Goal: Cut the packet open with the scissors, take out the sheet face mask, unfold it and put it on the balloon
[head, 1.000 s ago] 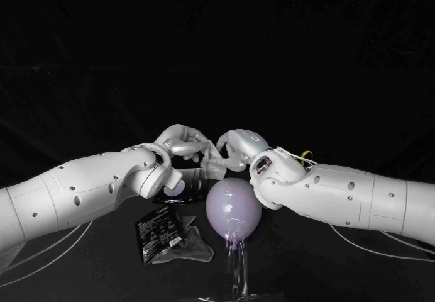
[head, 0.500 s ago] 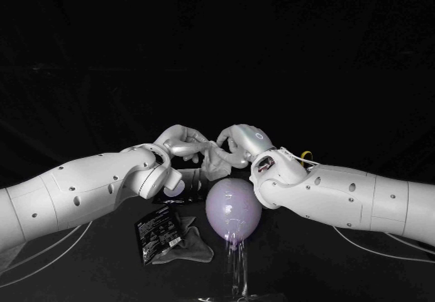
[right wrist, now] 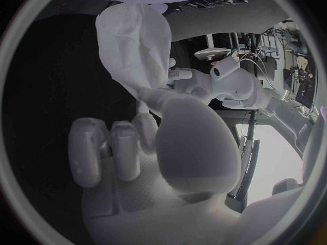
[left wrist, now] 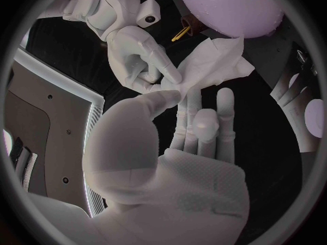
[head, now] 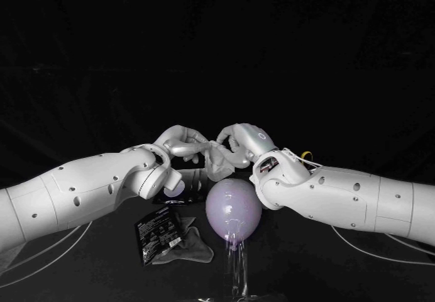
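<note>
The packet point(head: 156, 234) lies flat on the black bench point(head: 353, 270), beside the clear stand point(head: 237, 270) of the balloon point(head: 233, 211), with a pale crumpled piece point(head: 188, 248) touching it. The sheet face mask point(head: 215, 165) is out and hangs between both hands, just above and behind the balloon. The left hand point(head: 181, 141) pinches one edge and the right hand point(head: 240, 139) pinches the other. So cutting and taking out seem done. The mask looks partly folded, so I judge that unfolding and placing remain. Behind the bench all is dark.
</note>
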`<action>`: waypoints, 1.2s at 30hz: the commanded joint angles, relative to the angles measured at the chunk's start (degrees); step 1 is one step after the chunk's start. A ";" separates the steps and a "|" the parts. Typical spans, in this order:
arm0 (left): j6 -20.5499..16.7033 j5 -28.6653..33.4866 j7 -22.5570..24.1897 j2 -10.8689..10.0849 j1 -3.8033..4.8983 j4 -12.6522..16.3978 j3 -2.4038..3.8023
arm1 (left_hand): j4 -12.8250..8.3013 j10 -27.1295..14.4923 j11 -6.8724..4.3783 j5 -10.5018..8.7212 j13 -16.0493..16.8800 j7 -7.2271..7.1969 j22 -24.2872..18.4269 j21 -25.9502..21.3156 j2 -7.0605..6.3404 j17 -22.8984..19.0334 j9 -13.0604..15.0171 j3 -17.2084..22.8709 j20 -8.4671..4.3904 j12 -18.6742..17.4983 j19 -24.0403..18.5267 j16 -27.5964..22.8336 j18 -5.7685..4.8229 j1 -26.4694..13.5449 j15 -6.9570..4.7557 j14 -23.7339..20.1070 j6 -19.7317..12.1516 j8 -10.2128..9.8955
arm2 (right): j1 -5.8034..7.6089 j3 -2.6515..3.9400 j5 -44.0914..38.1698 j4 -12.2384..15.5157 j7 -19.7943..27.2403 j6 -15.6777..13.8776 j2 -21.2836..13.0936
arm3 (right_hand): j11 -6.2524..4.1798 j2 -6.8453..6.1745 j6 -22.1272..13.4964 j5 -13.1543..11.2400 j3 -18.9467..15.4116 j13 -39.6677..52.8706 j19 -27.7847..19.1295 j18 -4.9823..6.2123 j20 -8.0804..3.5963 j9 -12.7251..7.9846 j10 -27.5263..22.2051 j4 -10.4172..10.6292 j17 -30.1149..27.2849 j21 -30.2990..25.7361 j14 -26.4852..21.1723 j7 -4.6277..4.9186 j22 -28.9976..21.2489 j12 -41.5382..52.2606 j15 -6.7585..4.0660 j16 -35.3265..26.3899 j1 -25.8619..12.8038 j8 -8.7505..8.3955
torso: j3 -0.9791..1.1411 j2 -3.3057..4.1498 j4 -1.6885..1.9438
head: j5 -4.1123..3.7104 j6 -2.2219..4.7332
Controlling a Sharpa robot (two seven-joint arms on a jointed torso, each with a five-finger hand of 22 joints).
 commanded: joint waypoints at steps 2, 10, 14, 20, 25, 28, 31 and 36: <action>0.46 -0.39 0.90 0.07 0.08 -0.04 0.08 | 0.28 -1.74 0.96 -0.79 -0.78 0.58 -0.54 -0.94 2.03 -0.46 10.12 -3.44 0.32 -1.55 -0.25 0.02 0.80 1.75 0.56 -0.66 -1.88 -0.66 | 0.09 0.14 9.61 0.40 8.69 -2.36 -0.32 | -0.12 1.19 1.00 -0.67 1.61 3.36 4.01 -0.72 -0.46 1.07 0.89 -1.37 14.74 0.84 5.93 -0.25 13.86 0.82 -0.37 0.38 -1.31 1.12 | -0.02 0.01 0.04 | 0.03 -0.05; -0.69 -2.15 1.88 0.07 0.08 -0.03 0.08 | 0.84 -5.29 2.59 -1.93 -2.22 2.31 -1.32 -2.38 2.23 -4.21 8.81 -8.39 1.04 -4.59 -0.90 -0.82 0.69 3.24 2.12 -3.23 -4.66 -3.72 | 0.56 0.40 16.85 0.63 10.29 -2.30 -0.81 | -0.22 1.35 1.20 -0.69 2.76 3.81 4.00 -0.73 -0.60 1.31 1.29 -3.40 14.80 0.91 5.95 -0.37 13.86 1.04 -0.41 0.41 -3.35 1.54 | -0.05 0.02 -0.01 | -0.04 0.03; -1.27 -3.46 2.16 0.08 0.08 0.03 0.07 | 1.61 -6.93 3.77 -2.96 -2.96 3.54 -2.19 -4.00 0.20 -8.68 6.63 -11.53 1.84 -5.88 -1.61 -2.09 0.62 2.85 3.27 -6.34 -5.85 -6.96 | 0.70 0.47 19.46 0.60 10.11 -2.12 -0.87 | -0.26 1.41 1.25 -0.69 2.95 4.05 3.97 -0.72 -0.62 1.37 1.46 -3.84 14.77 0.87 5.94 -0.40 13.84 1.22 -0.44 0.39 -3.81 1.64 | 0.00 0.00 0.02 | -0.01 0.00; -2.35 -5.70 2.27 0.17 0.07 0.06 0.06 | 2.94 -9.62 5.56 -4.84 -3.98 5.21 -3.68 -6.66 -2.69 -16.68 4.58 -16.04 3.24 -7.25 -2.49 -4.37 0.58 2.67 4.86 -12.20 -7.75 -9.83 | 0.86 0.55 22.95 0.59 9.46 -1.71 -0.79 | -0.28 1.46 1.29 -0.69 3.06 4.18 3.92 -0.70 -0.64 1.42 1.55 -4.16 14.64 0.79 5.90 -0.43 13.81 1.31 -0.46 0.31 -4.17 1.72 | -0.01 0.02 -0.01 | -0.01 0.01; -2.87 -6.66 1.84 0.46 0.04 -0.11 0.03 | 4.08 -10.67 6.02 -9.54 -4.18 5.61 -4.42 -7.94 -2.92 -17.32 3.98 -19.08 3.95 -6.98 -2.60 -4.20 0.69 3.17 5.34 -13.41 -8.27 -10.28 | 0.98 0.60 24.15 0.50 8.79 -1.69 -0.69 | -0.30 1.52 1.30 -0.69 3.15 4.29 3.93 -0.70 -0.65 1.44 1.63 -4.37 14.60 0.81 5.89 -0.45 13.82 1.40 -0.48 0.29 -4.40 1.77 | -0.01 0.02 -0.02 | -0.04 -0.03; -3.08 -7.22 1.38 0.69 0.01 -0.29 0.01 | 4.55 -10.96 6.12 -10.96 -4.21 5.69 -4.64 -8.29 -2.74 -17.42 3.82 -20.20 4.14 -6.72 -2.52 -3.99 0.73 3.60 5.43 -13.63 -8.38 -10.31 | 1.04 0.62 24.44 0.46 8.49 -1.84 -0.65 | -0.30 1.52 1.30 -0.69 3.15 4.29 3.93 -0.70 -0.65 1.44 1.63 -4.37 14.60 0.81 5.89 -0.45 13.82 1.40 -0.48 0.29 -4.40 1.77 | -0.02 0.02 -0.03 | -0.06 -0.02; -3.34 -7.82 0.75 0.92 -0.07 -0.53 -0.03 | 4.97 -11.30 6.20 -12.61 -4.23 5.80 -4.83 -8.58 -2.53 -17.54 3.65 -21.43 4.28 -6.40 -2.37 -3.72 0.77 4.27 5.52 -13.77 -8.52 -10.31 | 1.08 0.66 24.63 0.52 8.32 -1.99 -0.65 | -0.32 1.59 1.32 -0.69 3.26 4.40 3.91 -0.69 -0.66 1.47 1.69 -4.61 14.56 0.78 5.88 -0.47 13.81 1.48 -0.51 0.26 -4.62 1.82 | -0.02 0.05 0.00 | -0.09 -0.06; -3.74 -8.92 -0.64 1.23 -0.32 -1.16 -0.15 | 5.15 -11.64 6.15 -13.00 -4.26 5.67 -4.97 -8.79 -2.17 -17.68 3.56 -22.36 4.35 -6.03 -2.16 -3.40 0.80 5.49 5.52 -13.83 -8.29 -10.04 | 1.11 0.72 24.80 0.86 8.26 -2.30 -0.76 | -0.32 1.59 1.32 -0.69 3.26 4.40 3.91 -0.69 -0.66 1.47 1.69 -4.61 14.56 0.78 5.88 -0.47 13.81 1.48 -0.51 0.26 -4.62 1.82 | 0.00 0.03 -0.04 | -0.13 -0.11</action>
